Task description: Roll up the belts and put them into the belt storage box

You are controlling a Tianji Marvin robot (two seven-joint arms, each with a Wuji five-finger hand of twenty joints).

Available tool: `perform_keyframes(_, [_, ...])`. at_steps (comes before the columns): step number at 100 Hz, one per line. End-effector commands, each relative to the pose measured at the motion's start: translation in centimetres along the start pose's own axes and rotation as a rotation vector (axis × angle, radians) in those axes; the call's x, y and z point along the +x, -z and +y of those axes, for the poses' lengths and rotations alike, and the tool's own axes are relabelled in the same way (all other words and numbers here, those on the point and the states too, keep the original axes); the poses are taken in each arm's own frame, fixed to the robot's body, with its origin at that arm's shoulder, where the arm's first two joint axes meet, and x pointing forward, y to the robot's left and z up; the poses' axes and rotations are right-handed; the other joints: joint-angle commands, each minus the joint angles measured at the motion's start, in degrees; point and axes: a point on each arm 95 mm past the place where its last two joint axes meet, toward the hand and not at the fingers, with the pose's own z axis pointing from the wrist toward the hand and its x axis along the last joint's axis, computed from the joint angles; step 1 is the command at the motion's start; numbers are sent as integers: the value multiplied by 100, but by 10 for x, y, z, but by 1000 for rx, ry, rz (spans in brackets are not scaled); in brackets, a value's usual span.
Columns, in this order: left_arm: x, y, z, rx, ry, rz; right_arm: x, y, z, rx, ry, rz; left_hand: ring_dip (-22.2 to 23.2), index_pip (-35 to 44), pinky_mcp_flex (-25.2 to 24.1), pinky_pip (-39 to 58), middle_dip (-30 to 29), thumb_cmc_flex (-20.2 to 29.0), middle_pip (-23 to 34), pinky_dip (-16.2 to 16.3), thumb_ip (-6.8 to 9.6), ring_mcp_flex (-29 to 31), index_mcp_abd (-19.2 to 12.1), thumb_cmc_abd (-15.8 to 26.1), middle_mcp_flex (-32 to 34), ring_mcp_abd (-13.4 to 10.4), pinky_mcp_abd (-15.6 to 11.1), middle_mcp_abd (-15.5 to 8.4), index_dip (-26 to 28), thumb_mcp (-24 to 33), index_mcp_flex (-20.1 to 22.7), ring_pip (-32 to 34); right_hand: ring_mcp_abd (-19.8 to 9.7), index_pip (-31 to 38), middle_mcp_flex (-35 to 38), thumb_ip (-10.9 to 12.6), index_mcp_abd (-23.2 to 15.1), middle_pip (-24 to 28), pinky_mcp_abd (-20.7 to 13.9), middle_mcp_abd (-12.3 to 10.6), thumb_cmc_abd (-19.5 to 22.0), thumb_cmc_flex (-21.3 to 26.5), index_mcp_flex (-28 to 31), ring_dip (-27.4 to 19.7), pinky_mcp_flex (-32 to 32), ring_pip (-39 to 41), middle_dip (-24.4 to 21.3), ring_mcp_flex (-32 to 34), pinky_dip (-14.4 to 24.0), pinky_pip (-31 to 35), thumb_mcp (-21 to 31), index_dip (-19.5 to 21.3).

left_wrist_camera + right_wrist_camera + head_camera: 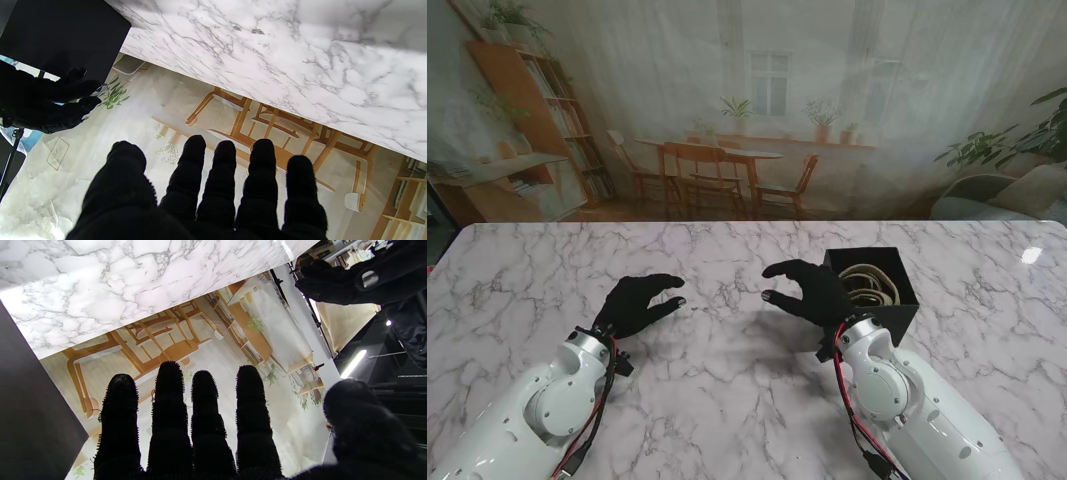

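A black belt storage box (905,300) was seen on the right half of the marble table (727,390), open at the top, with pale coiled belts (872,285) lying rolled inside it. The right hand (805,288), gloved in black, was held just left of the box and overlapped its near-left wall in view without touching it; its fingers (170,396) were spread apart and nothing was gripped. The left hand (637,303) was held over the left half of the table, well apart from the box, its fingers (225,166) likewise separated and curled loosely around nothing. In the left wrist view a dark wall of the box (60,36) and the other hand (43,103) were visible beside the table's far edge.
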Motion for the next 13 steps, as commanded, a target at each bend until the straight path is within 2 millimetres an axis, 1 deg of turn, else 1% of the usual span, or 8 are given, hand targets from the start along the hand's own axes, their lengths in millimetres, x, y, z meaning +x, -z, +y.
perform_keyframes(1, [2,3,2,-13,2,4,2,2,-1,3,5,9,46,-107,-98,-20,32,16,-115,102,15,-115,30,251,-190,34,28,-22,-31,-172,-122,-15,-142,56,37,76,-170,14,-107,-100,148,27,71,-33,-45,-101,-29,49,26,45,142,-127])
perform_keyframes(13, [3,5,2,-17,-7,12,5,4,0,5,20,22,44,-114,-97,-28,30,14,-121,104,14,-115,34,248,-195,30,34,-18,-30,-173,-133,-19,-141,49,61,74,-173,5,-94,-99,135,28,95,-29,-39,-102,-28,62,38,44,146,-135])
